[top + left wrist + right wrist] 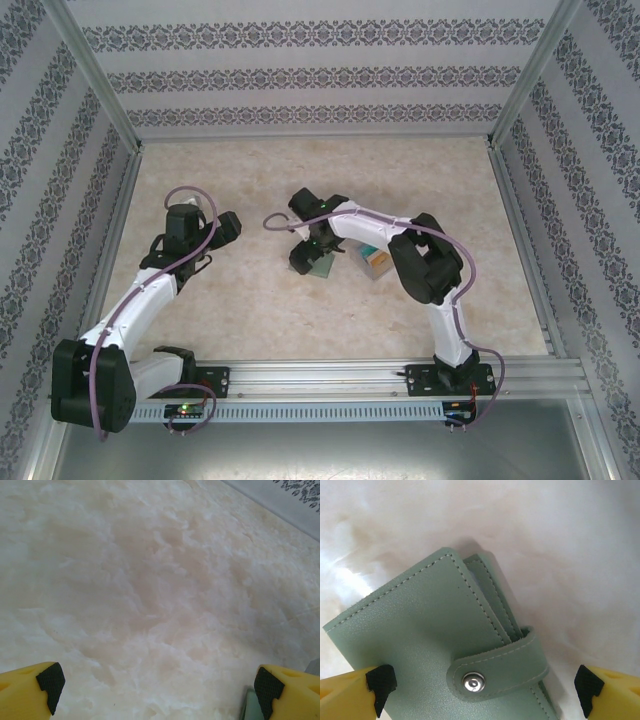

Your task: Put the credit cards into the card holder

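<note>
Two yellow, black-padded fingers [380, 682] of the right gripper [484, 686] stood wide apart on either side of the card holder [435, 630], gripping nothing. The holder lay flat near the middle of the tabletop [250, 310], its flap shut by a tab with a metal snap [472, 682]. It looked light, soft and bendable, with a smooth stitched skin, so a pinch across its flat faces would probably fold it or let it slide. The firmer long edges, or the tab itself, seemed the better places to take hold, and the snap would need undoing first.

Just beside it, toward the right edge, teal and orange patches that were probably the credit cards [372, 256] sat partly hidden under the right forearm. Thin, stiff and slick, they would be hard to lift off a flat surface.

The left gripper [159, 684] hung open over bare tabletop, well apart from the holder and in nobody's way.
</note>
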Controlling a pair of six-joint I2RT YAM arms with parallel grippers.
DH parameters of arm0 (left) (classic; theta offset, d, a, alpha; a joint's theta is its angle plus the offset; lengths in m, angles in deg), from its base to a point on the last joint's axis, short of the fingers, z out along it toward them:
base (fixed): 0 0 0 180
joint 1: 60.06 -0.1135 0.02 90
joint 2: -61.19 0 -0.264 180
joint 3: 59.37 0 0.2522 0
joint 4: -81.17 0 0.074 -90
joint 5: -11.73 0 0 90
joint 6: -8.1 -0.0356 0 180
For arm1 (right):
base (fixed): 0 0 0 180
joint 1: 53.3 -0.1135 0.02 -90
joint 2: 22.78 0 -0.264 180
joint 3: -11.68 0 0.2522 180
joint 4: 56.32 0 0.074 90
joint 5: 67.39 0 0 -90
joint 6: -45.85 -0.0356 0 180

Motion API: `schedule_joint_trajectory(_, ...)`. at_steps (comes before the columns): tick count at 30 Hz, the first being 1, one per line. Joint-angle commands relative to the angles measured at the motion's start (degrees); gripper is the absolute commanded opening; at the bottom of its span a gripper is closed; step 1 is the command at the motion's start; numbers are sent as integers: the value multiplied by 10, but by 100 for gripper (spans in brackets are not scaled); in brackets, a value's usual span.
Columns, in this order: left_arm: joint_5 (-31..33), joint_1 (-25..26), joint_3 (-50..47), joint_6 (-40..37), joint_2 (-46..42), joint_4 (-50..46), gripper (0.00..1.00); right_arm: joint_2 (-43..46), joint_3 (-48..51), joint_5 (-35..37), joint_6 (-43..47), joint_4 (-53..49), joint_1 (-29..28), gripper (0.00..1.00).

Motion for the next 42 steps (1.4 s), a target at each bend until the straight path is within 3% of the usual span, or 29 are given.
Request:
schedule_joint_trajectory(1,11,6,13,-8,-4,-24,100,-4,14,47,60,-19,-14,98)
schedule_joint_trajectory(7,12,6,25,-25,-1,-30,99,16,22,15,72,-23,-5,98)
schedule_joint_trajectory(12,11,5,19,-26,-4,-22,100,55,24,-58,89,-29,12,98)
schedule_joint_trajectory(18,25,5,35,-47,-3,-33,99,52,52,-29,200,-32,8,98)
schedule_joint_trajectory(23,15,6,41,-45,0,-37,99,57,69,-57,271,-34,6,98)
schedule_joint_trajectory(31,9,6,32,-38,2,-28,100,16,41,-4,306,-29,0,98)
schedule_joint_trajectory(35,9,6,32,-39,0,-30,99,7,37,-19,303,-16,6,93)
schedule_joint_trajectory(42,-8,6,24,-23,2,-19,100,3,15,-65,241,-9,27,75)
